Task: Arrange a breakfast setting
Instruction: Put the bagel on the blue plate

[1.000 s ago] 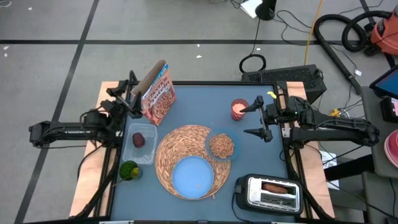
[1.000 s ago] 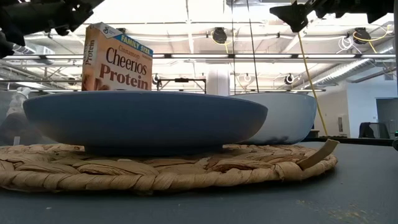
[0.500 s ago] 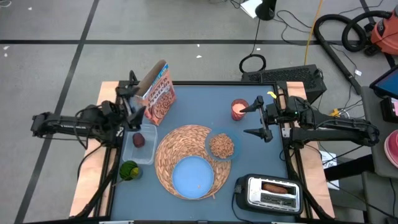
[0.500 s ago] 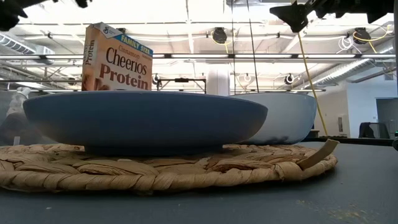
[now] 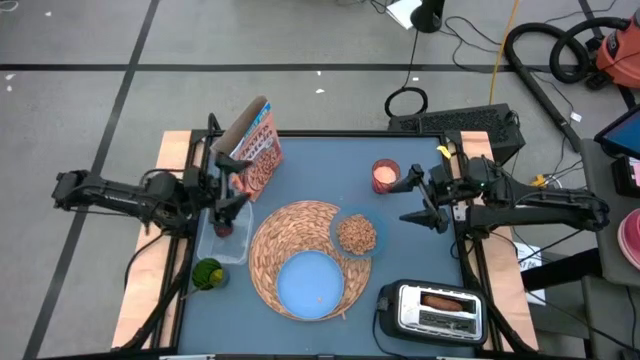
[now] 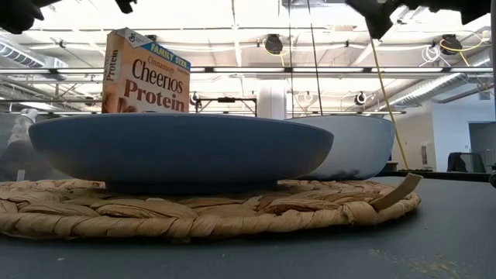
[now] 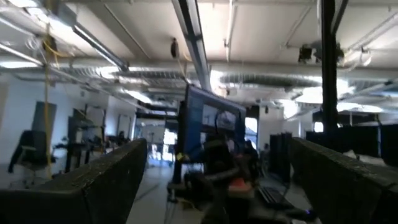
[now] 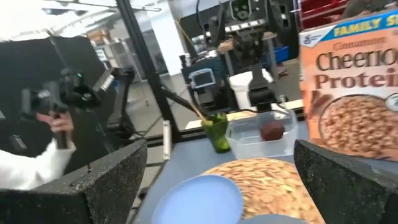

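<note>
The round straw placemat [image 5: 300,245] lies mid-table. On it rest the light-blue plate [image 5: 310,283] and a small bowl of cereal [image 5: 356,233]. The cereal box [image 5: 255,150] stands at the far left. The dark-red item [image 5: 222,226] lies in a clear tub [image 5: 222,240]. A brown bread [image 5: 441,299] lies in the toaster [image 5: 432,308]. A gold handle [image 8: 198,116] sticks out of a green cup [image 5: 208,273]. My left gripper [image 5: 228,190] is open and empty, raised between the box and the tub. My right gripper [image 5: 412,202] is open and empty, right of the bowl.
A pink cup [image 5: 385,175] stands at the far right, just beyond my right gripper. The toaster fills the near right corner. Bare table shows between the box and the pink cup. A person's hand and white sleeve [image 8: 43,149] show beyond the table's near side.
My left gripper has moved from beside the cereal box toward the table's near edge and a little right, and now stands over the tub's far end. My right gripper has shifted slightly toward the near right. Nothing on the table has moved.
</note>
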Available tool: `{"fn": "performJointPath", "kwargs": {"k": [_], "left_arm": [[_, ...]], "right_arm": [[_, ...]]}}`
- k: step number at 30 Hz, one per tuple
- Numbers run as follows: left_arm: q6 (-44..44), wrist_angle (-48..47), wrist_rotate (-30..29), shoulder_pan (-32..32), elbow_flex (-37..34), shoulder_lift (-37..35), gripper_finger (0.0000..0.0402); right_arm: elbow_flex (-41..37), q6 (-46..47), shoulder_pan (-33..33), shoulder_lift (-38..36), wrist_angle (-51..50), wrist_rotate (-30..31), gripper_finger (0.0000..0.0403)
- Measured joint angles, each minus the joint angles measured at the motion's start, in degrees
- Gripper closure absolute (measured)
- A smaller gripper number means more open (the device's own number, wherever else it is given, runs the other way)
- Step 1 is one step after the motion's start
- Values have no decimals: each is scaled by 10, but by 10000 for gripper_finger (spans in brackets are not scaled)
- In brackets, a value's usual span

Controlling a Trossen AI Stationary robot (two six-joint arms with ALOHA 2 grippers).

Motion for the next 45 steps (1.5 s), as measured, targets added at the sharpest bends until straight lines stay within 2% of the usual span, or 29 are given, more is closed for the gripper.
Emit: {"fn": "performJointPath", "kwargs": {"k": [10,14,18,23,27,31,36,45], "left_arm": [[-37,11,0,-42,0,76,7],[-56,14,-1,-53,0,93,7],[-73,14,-5,-63,0,109,7],[-79,14,-15,-73,0,127,7],[-93,14,-34,-77,0,140,7],[-107,13,-35,-78,0,152,7],[-108,13,-35,-78,0,158,7],[-105,14,-36,-78,0,158,7]], "right_arm": [[71,26,84,-1,-43,3,9],[126,47,119,10,-164,47,12],[214,77,156,43,-306,88,13],[331,135,208,105,-431,93,14],[402,220,252,158,-529,93,14],[431,334,303,207,-602,92,14],[430,447,362,263,-630,48,14],[430,545,405,339,-649,-41,14]]}}
